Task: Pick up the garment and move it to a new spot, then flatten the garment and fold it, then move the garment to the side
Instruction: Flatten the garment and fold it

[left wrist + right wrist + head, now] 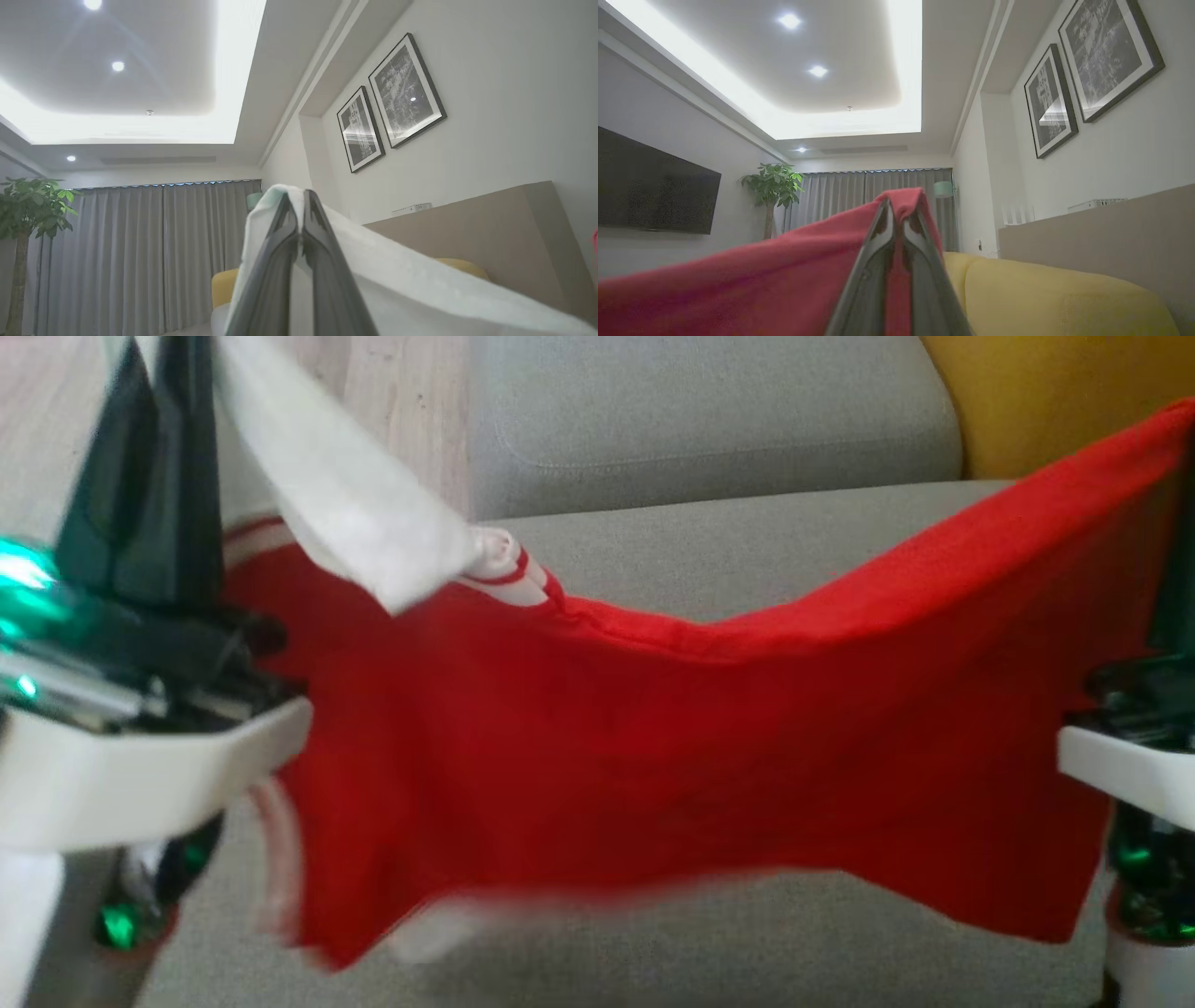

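Grey sofa [709, 429], red garment [653, 756] hem blurred, right fingers [1182, 597] cut off

Grey curtains [140, 252] are drawn; a potted plant [773, 184] is set beside them. Two framed pictures [405, 91] are hung above a yellow sofa [1055, 298]; the ceiling [840, 46] is lit by spotlights [817, 71].

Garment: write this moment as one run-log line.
garment: held above sofa | left gripper: shut on white end | right gripper: shut on red end
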You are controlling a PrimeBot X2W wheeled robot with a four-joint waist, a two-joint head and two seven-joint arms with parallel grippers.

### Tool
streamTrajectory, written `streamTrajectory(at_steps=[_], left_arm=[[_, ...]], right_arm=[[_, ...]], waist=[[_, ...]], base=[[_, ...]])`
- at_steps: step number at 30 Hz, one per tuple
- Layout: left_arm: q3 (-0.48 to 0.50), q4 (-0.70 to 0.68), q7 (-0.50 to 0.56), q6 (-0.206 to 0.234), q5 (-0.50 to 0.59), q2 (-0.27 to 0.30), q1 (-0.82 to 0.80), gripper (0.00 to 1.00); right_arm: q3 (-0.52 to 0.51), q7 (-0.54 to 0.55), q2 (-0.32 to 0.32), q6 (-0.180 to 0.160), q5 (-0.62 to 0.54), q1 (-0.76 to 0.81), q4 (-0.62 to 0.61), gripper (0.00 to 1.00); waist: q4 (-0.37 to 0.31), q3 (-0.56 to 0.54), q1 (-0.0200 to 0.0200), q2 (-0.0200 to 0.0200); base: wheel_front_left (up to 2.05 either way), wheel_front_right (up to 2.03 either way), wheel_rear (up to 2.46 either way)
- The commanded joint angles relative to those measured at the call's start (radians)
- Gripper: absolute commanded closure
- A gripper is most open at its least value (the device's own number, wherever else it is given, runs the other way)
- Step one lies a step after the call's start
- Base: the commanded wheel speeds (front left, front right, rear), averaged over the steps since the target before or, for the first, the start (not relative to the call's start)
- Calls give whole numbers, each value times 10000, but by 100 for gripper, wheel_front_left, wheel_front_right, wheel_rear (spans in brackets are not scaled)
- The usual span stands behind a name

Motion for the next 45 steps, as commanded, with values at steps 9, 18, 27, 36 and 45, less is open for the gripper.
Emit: streamTrajectory(at_steps=[9, 18, 27, 36, 45], left_arm=[[198, 1229, 1189, -860, -288, 657, -2743, 100], [-155, 5011, -184, -2279, 510, 246, -6956, 100], [-930, 8643, -2203, -2788, 1729, -732, -10345, 100], [-1376, 10402, -3152, -2752, 1792, -1667, -10553, 100], [-1605, 11012, -3568, -2913, 1251, -2348, -8680, 100]], right_arm=[[215, 1278, -37, 37, -150, -1704, -119, 100], [346, 1007, -37, 37, -478, -6637, 4695, 100], [-404, -417, -37, 37, -2028, -10956, 9187, 100], [-1314, -1263, -37, 37, -2818, -11925, 11562, 100], [-1508, -1986, -37, 37, -2673, -10995, 13539, 100]], waist=[[-118, 1529, 1, 0], [-300, 3567, 1, 0], [-22, 4446, 1, 0], [400, 5828, 1, 0], [610, 6480, 1, 0]], base=[[0, 0, 0], [0, 0, 0], [0, 0, 0], [0, 0, 0], [0, 0, 0]])
